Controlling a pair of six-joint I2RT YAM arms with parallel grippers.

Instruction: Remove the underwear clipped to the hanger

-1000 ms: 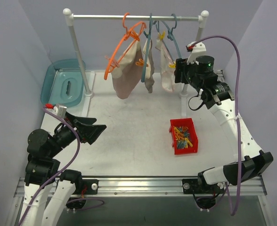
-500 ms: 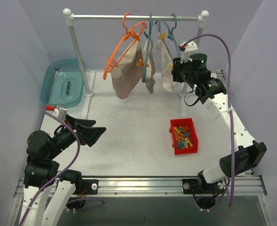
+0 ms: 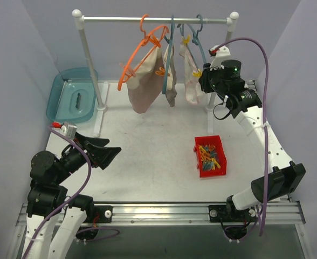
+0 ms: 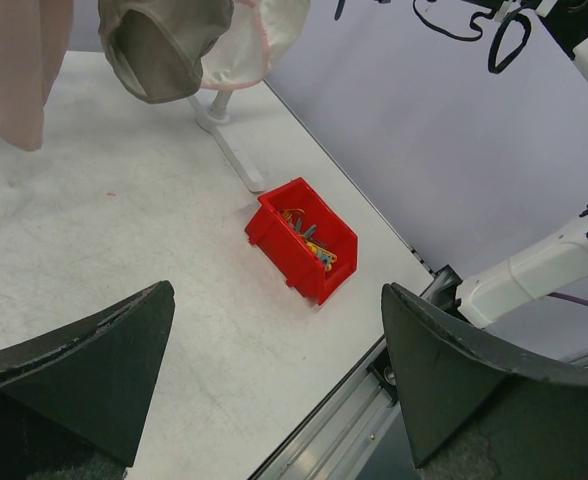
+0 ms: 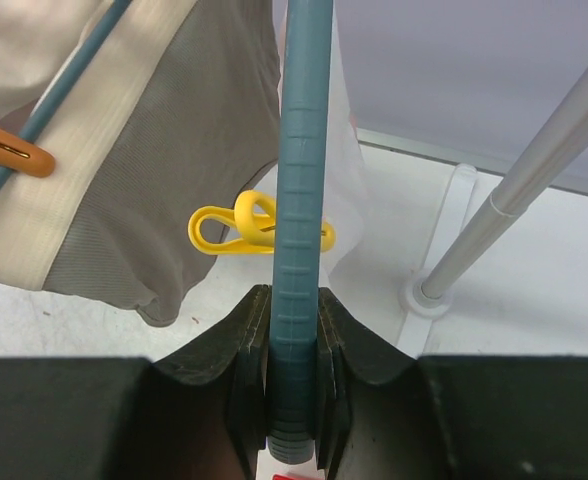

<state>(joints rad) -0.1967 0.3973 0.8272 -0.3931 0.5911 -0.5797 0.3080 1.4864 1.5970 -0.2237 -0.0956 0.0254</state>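
Tool, right: the right gripper (image 5: 294,335) is clamped on the lower arm of the teal hanger (image 5: 299,180), with one pad pressed to each side of it.
Tool, left: the left gripper (image 3: 108,153) has its fingers spread wide and holds nothing. It is high over the near-left of the table (image 3: 147,140), well apart from the rack.
Underwear, location: all three pieces hang from hangers on the rail (image 3: 153,20) at the back. The dusty pink piece (image 3: 144,89) is on the orange hanger (image 3: 138,53) at left, the taupe piece (image 3: 171,90) is in the middle, and the white piece (image 3: 191,81) with pink trim is at right, just beside the right gripper.
Clips: a yellow clip (image 5: 242,232) sits against the white cloth behind the held hanger arm. Its jaw is hidden, so it appears to pin that cloth, unconfirmed. An orange clip (image 5: 14,155) is at the taupe cloth's pale band.
Red bin (image 3: 210,156): on the table, holding coloured clips.
Blue tub (image 3: 67,97): far-left corner.
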